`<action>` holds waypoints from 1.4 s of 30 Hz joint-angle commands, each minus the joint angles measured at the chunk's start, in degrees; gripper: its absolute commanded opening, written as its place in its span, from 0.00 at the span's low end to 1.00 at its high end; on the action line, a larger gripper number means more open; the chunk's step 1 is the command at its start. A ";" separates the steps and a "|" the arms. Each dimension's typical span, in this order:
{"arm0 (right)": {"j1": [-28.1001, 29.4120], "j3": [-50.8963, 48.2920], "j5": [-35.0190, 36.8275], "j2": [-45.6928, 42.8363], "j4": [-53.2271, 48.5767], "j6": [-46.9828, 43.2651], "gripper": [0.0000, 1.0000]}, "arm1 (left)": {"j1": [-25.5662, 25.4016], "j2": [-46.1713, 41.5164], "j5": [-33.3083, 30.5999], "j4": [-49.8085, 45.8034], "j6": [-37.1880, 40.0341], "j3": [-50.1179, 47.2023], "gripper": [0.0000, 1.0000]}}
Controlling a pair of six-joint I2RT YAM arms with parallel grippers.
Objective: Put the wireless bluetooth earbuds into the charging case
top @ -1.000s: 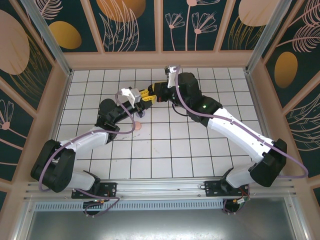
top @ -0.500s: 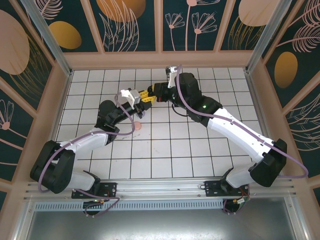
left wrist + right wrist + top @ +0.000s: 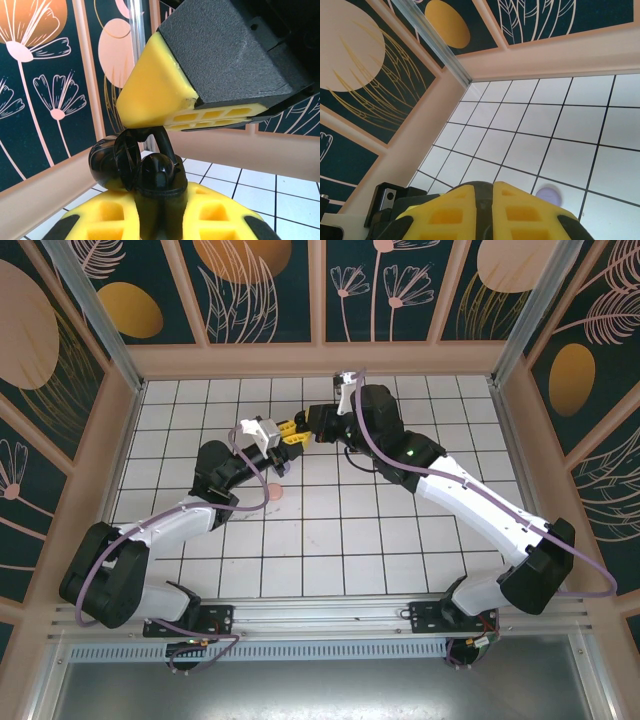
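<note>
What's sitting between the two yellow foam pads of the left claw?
A glossy black charging case, lid flipped open, is clamped between the left gripper's pads, as seen in the left wrist view.

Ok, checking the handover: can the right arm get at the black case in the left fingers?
Probably yes: the right fingers hang right over the open black case, nothing between them.

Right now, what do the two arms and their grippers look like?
The left arm and right arm have white links, black joints and trailing purple cables. The left gripper and right gripper carry yellow, hollow-celled fingers; a green light marks the right arm.
</note>
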 commanded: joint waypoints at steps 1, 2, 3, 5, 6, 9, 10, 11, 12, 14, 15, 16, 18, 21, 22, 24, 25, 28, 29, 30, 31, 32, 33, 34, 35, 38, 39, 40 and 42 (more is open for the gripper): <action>-0.12 -2.96 -0.04 -0.59 -3.88 -0.16 0.07 | -0.43 -3.60 0.29 9.67 0.17 1.40 0.00; -0.10 -3.33 -0.11 -0.78 -3.37 -0.26 0.06 | -0.42 -3.65 0.25 9.73 0.01 1.42 0.00; 0.12 -4.05 -0.21 -1.11 -2.51 -0.63 0.06 | -0.42 -3.74 0.29 9.75 -0.12 1.49 0.00; 0.34 -4.99 -0.14 -1.63 -1.42 -0.96 0.06 | -0.41 -3.83 0.37 9.89 -0.32 1.59 0.00; 0.62 -5.35 -0.16 -1.69 -1.09 -1.33 0.06 | -0.43 -3.92 0.35 9.95 -0.35 1.59 0.00; 1.45 -5.81 0.23 -1.56 -0.82 -2.11 0.05 | -0.41 -4.01 0.48 10.15 -0.56 1.69 0.00; 1.63 -5.90 0.23 -1.39 -0.81 -2.22 0.05 | -0.42 -4.09 0.43 10.09 -0.65 1.82 0.00; 2.02 -5.90 0.23 -1.32 -0.60 -2.63 0.05 | -0.40 -4.04 0.55 10.12 -0.65 1.80 0.00; 2.52 -5.83 0.23 -1.03 -0.59 -3.05 0.05 | -0.43 -3.94 0.58 10.09 -0.69 1.86 0.00; 3.61 -5.31 0.23 -0.47 -0.93 -3.97 0.05 | -0.43 -4.01 0.52 9.98 -0.77 1.96 0.00; 4.13 -4.91 1.56 -0.17 -1.21 -4.33 0.05 | -0.43 -3.98 0.52 9.85 -0.78 2.01 0.00; 4.51 -4.65 1.98 0.08 -1.49 -4.57 0.05 | -0.41 -3.94 0.52 9.80 -0.81 2.06 0.00; 5.06 -4.27 2.37 0.58 -2.02 -4.88 0.05 | -0.43 -3.94 0.43 9.66 -0.70 2.04 0.00; 5.50 -3.72 2.61 1.01 -2.93 -5.06 0.06 | -0.38 -3.95 0.45 9.40 -0.70 2.14 0.00; 5.61 -3.53 3.06 1.11 -3.21 -5.11 0.06 | -0.42 -3.92 0.39 9.42 -0.80 2.13 0.00; 5.69 -3.22 3.51 1.17 -3.51 -5.06 0.09 | -0.42 -3.88 0.43 9.29 -0.82 2.13 0.00; 5.69 -3.12 3.77 1.16 -3.54 -4.99 0.12 | -0.41 -3.84 0.43 9.29 -0.80 2.17 0.00; 5.61 -1.71 4.99 1.26 -4.55 -4.71 0.24 | -0.43 -3.82 0.47 9.13 -0.88 2.06 0.00; 5.62 -1.06 5.59 1.27 -4.97 -4.59 0.30 | -0.42 -3.82 0.35 9.03 -0.86 2.09 0.00; 5.46 -0.60 6.14 1.17 -5.18 -4.34 0.35 | -0.41 -3.75 0.39 9.02 -0.89 2.04 0.00; 5.24 -0.08 6.38 0.97 -5.37 -3.96 0.38 | -0.43 -3.75 0.35 8.96 -0.96 2.04 0.00; 4.91 0.31 6.39 0.75 -5.48 -3.45 0.41 | -0.42 -3.68 0.33 8.85 -0.97 1.95 0.00; 4.53 0.71 6.39 0.42 -5.39 -3.03 0.46 | -0.41 -3.70 0.25 8.76 -0.97 1.95 0.00; 4.19 1.01 6.39 0.15 -5.46 -2.59 0.49 | -0.43 -3.74 0.35 8.67 -1.04 1.87 0.00; 3.83 1.28 6.12 -0.19 -5.32 -2.13 0.52 | -0.43 -3.70 0.33 8.59 -1.08 1.86 0.00; 3.04 1.66 5.08 -1.18 -4.87 -0.92 0.61 | -0.43 -3.57 0.17 8.42 -1.15 1.69 0.00; 2.74 1.56 4.45 -1.57 -4.39 -0.56 0.63 | -0.43 -3.57 0.18 8.47 -1.17 1.69 0.00; 2.44 1.57 3.84 -1.94 -3.97 -0.10 0.64 | -0.42 -3.49 0.28 8.41 -1.23 1.64 0.00; 2.01 1.40 2.17 -2.93 -2.75 0.75 0.69 | -0.43 -3.26 0.25 8.32 -1.38 1.60 0.00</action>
